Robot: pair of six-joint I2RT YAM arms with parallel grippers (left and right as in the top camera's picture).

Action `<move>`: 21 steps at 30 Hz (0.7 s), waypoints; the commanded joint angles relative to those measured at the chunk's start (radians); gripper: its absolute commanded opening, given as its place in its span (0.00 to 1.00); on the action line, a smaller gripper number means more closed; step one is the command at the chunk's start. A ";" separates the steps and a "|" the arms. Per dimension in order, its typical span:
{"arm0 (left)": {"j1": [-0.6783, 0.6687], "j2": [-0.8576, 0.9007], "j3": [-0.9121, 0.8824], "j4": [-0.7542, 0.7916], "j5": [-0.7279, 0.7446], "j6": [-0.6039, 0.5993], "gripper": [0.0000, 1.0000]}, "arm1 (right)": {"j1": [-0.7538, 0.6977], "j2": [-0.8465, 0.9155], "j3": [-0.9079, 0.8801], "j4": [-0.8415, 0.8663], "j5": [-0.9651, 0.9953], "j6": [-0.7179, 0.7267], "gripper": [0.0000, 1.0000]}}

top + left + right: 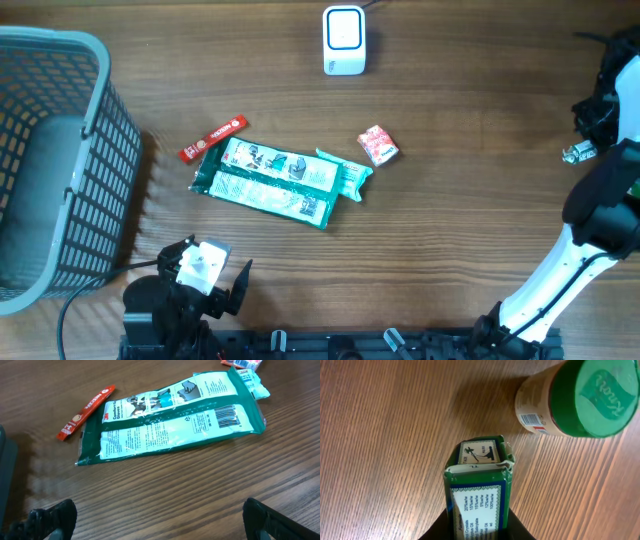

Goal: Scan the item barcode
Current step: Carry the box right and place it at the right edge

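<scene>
A small green box [480, 482] with a white ingredients label sticks out from between the jaws of my right gripper [479, 527], which is shut on it well above the wood. No barcode shows on the faces I see. From overhead this gripper [582, 150] is at the table's far right edge. The white scanner [344, 40] with a blue-rimmed window stands at the back centre, far from the box. My left gripper [215, 275] hangs open near the front left, its fingers [52, 515] spread wide over bare wood.
A green glove packet [280, 178] with a barcode [227, 415] lies mid-table beside a red stick sachet [212, 138] and a small red packet [378, 146]. A grey mesh basket [90, 180] fills the left. A green-lidded jar [575, 400] stands just beyond the box.
</scene>
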 commanded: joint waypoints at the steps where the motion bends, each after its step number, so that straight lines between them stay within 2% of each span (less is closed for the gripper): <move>1: 0.006 -0.003 -0.005 0.000 0.016 0.005 1.00 | 0.021 0.002 -0.006 -0.022 0.071 0.103 0.05; 9: 0.006 -0.003 -0.005 0.000 0.016 0.005 1.00 | 0.070 0.002 -0.006 -0.043 0.051 0.398 0.05; 13: 0.006 -0.003 -0.005 0.000 0.016 0.005 1.00 | 0.027 0.005 -0.006 0.029 0.071 0.280 0.05; 16: 0.006 -0.003 -0.005 0.000 0.016 0.005 1.00 | -0.042 0.015 -0.006 0.034 0.070 0.249 0.05; 17: 0.006 -0.003 -0.005 0.000 0.016 0.005 1.00 | -0.061 0.019 -0.006 0.045 0.058 0.220 0.07; 18: 0.006 -0.003 -0.005 0.000 0.016 0.005 1.00 | -0.082 0.024 -0.006 0.075 0.035 0.143 0.17; 19: 0.006 -0.003 -0.005 0.000 0.016 0.005 1.00 | -0.096 0.026 -0.006 0.106 0.006 0.053 0.31; 20: 0.006 -0.003 -0.005 0.000 0.016 0.005 1.00 | -0.111 0.026 -0.006 0.151 -0.061 -0.099 0.68; 21: 0.006 -0.003 -0.005 0.000 0.016 0.005 1.00 | -0.120 0.026 -0.006 0.193 -0.138 -0.226 1.00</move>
